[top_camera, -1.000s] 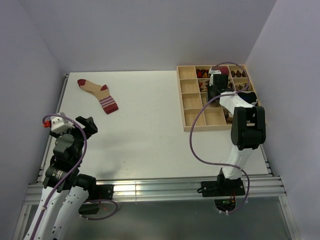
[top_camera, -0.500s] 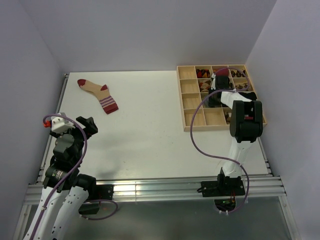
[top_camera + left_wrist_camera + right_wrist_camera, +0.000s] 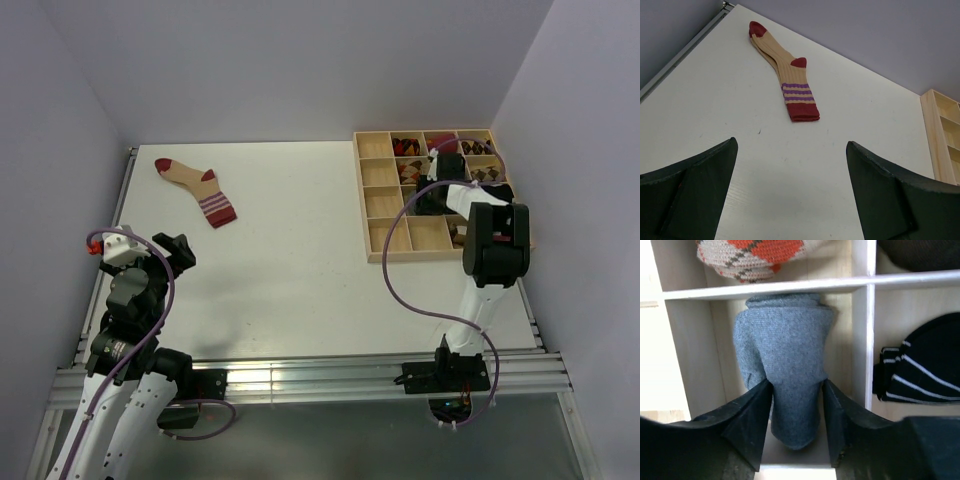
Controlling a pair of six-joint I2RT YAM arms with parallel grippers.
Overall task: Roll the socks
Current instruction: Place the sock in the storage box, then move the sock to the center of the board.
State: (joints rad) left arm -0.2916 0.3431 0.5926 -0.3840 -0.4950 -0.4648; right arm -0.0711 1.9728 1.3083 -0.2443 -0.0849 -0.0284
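A beige sock [image 3: 194,190] with dark-red toe, heel and striped cuff lies flat at the table's far left; it also shows in the left wrist view [image 3: 785,73]. My left gripper [image 3: 790,195] is open and empty, well short of it near the left front edge [image 3: 172,250]. My right gripper [image 3: 796,425] is opening around the plain grey sock [image 3: 785,355], a rolled bundle inside a compartment of the wooden tray [image 3: 380,205]. A brown argyle sock [image 3: 750,255] fills the compartment beyond. In the top view the right gripper [image 3: 432,190] is over the tray's middle.
The tray's other compartments hold a black-and-white striped bundle [image 3: 920,365], a dark bundle [image 3: 920,252] and more argyle bundles [image 3: 405,146]. Grey walls close in the table at back and sides. A metal rail [image 3: 300,375] runs along the front edge.
The right wrist has moved down over the tray. The left arm and the beige sock have not moved.
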